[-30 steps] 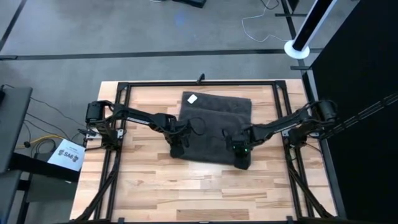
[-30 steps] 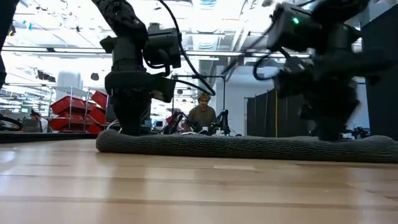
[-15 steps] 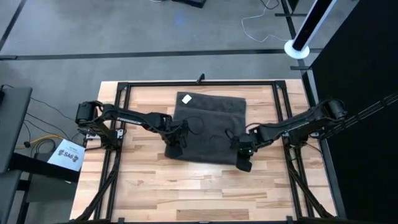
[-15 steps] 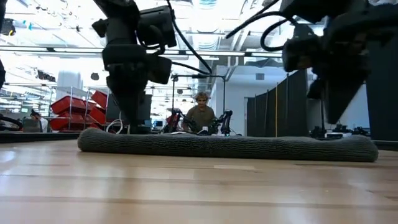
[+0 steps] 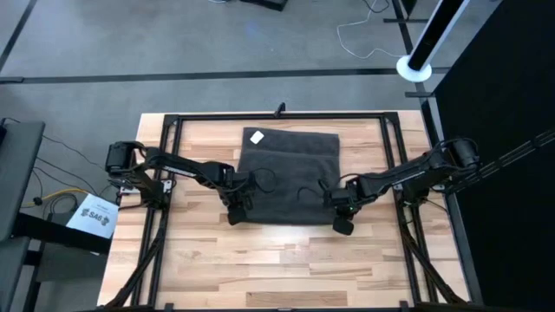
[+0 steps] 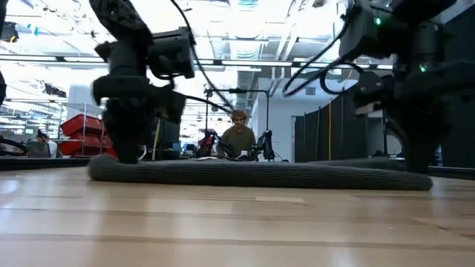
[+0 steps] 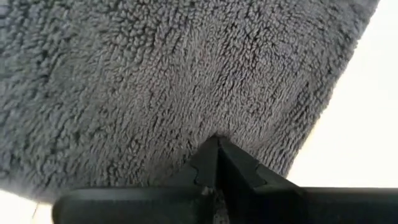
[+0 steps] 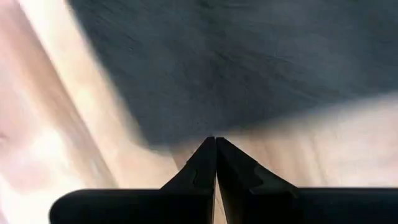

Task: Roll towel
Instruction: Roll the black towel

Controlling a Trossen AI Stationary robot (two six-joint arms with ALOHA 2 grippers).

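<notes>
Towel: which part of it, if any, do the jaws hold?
The left gripper seems to pinch the towel at its near left corner; right gripper is shut at the near right corner, hold unclear.

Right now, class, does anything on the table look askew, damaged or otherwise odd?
Nothing stands out. The towel lies flat and fairly square on the wooden table, white label at its far left corner. The left end effector and right end effector sit at its near corners, fingers together.
</notes>
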